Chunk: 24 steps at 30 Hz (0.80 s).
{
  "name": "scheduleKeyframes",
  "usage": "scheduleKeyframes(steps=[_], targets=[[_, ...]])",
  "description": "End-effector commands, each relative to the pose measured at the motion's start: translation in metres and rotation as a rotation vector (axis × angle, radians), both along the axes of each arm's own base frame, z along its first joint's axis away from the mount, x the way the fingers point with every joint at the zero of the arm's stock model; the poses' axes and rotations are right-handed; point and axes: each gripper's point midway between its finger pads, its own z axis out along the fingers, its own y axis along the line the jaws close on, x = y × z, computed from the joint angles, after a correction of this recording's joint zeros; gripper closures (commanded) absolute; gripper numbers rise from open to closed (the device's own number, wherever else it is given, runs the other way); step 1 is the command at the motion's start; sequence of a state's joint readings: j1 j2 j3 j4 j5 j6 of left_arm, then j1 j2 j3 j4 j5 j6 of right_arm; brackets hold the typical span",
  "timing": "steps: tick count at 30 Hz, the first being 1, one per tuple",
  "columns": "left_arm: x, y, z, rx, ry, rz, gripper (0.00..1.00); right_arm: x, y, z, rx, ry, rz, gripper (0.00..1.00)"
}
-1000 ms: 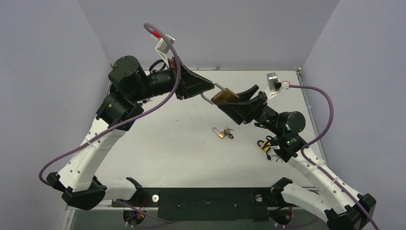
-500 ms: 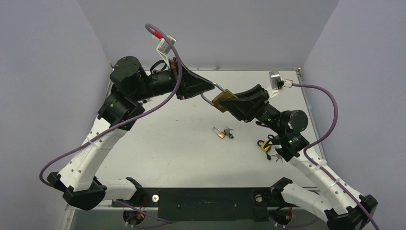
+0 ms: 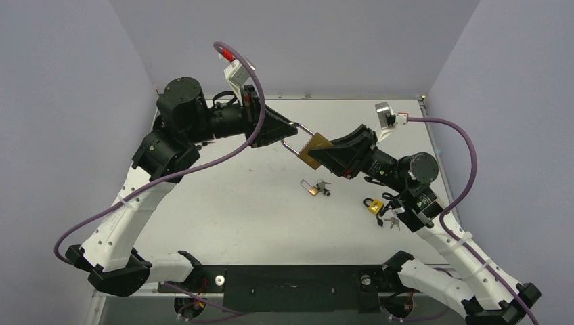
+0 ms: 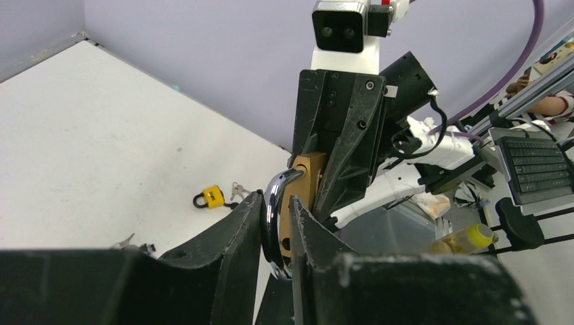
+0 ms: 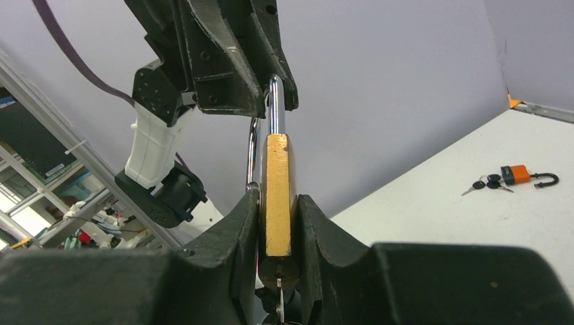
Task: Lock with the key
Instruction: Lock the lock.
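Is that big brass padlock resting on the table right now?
No, the brass padlock is held up off the table, clamped between the left gripper and the right gripper.
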<state>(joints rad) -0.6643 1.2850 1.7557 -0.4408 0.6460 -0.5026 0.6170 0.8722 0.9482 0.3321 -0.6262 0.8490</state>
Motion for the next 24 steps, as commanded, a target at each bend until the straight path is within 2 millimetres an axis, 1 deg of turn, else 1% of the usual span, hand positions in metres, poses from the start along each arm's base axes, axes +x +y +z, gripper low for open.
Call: scheduleKeyframes(steps=[1, 8, 13, 14, 15, 18, 21, 24], targets=[[-0.011, 0.017, 0.016, 0.033, -0.125, 0.021, 0.81, -0.009, -0.016, 0.040, 0.063, -0.094, -0.059, 1.00], [-0.007, 0.019, 0.011, 0.062, -0.122, 0.045, 0.81, -0.008, -0.014, 0.038, 0.042, -0.087, -0.056, 1.00], [0.001, 0.017, -0.001, 0.110, -0.095, 0.058, 0.81, -0.008, -0.014, 0.040, 0.029, -0.096, -0.074, 1.00], [0.002, 0.017, -0.001, 0.114, -0.096, 0.066, 0.81, -0.008, -0.014, 0.040, 0.024, -0.100, -0.076, 1.00], [0.006, 0.016, -0.007, 0.135, -0.081, 0.068, 0.81, -0.007, -0.014, 0.040, 0.020, -0.097, -0.081, 1.00], [0.008, 0.015, -0.013, 0.154, -0.069, 0.071, 0.81, -0.008, -0.012, 0.041, 0.013, -0.104, -0.084, 1.00], [0.009, 0.015, -0.017, 0.167, -0.065, 0.073, 0.84, -0.008, -0.011, 0.041, 0.010, -0.102, -0.082, 1.00], [0.011, 0.016, -0.022, 0.182, -0.068, 0.084, 0.85, -0.008, -0.011, 0.043, 0.014, -0.103, -0.083, 1.00]])
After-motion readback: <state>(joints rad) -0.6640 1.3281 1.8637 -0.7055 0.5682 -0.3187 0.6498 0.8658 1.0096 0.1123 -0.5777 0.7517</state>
